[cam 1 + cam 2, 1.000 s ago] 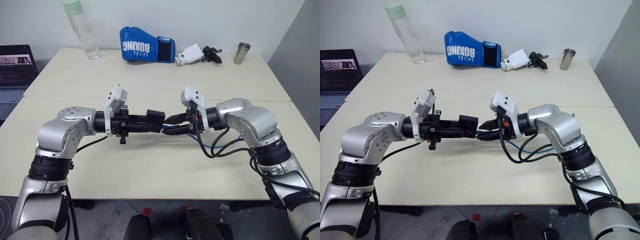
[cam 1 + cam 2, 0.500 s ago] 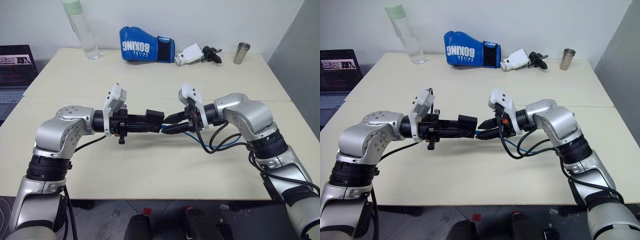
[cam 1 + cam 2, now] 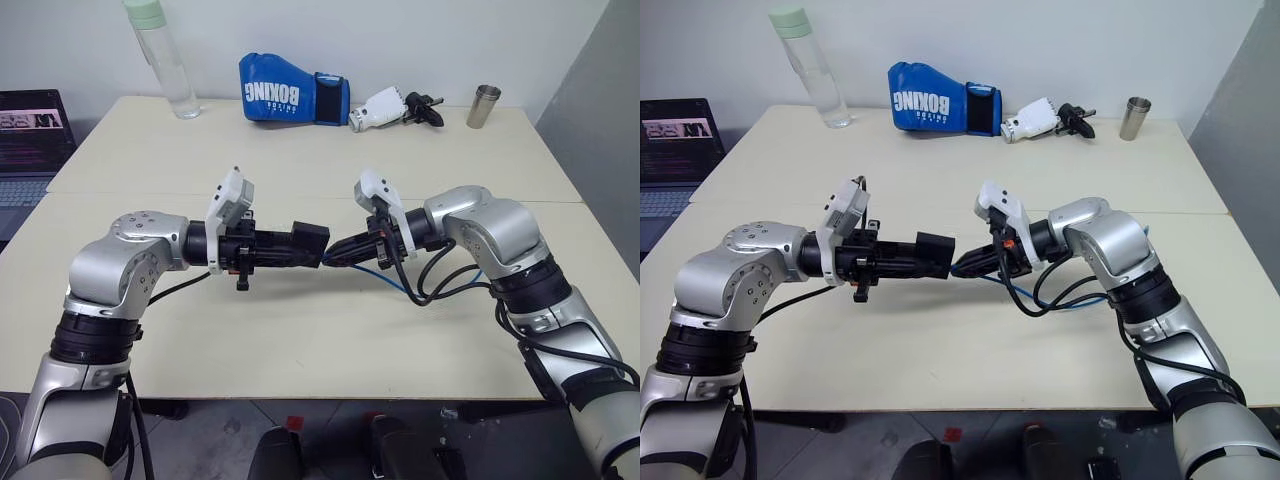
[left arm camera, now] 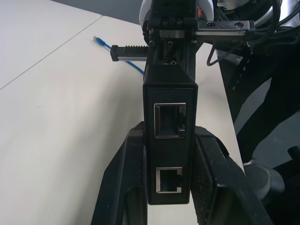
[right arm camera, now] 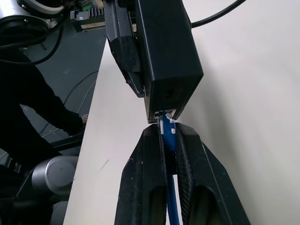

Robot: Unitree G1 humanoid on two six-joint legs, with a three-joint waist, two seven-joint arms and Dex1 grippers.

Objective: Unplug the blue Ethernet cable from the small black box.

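Left pincer [image 4: 171,187] clamps small black box [image 4: 169,117]; right pincer [image 5: 168,136] pinches blue Ethernet cable [image 5: 171,197]

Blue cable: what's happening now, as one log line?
left fingers: clamp small black box | right fingers: pinch blue cable at plug | cable: plugged in

a pale cream table [image 3: 300,330] with a seam across its top stands against a plain white wall [image 3: 400,30]. a grey panel [image 3: 600,110] rises to the right. a dark grey floor [image 3: 220,430] shows beneath the near edge.
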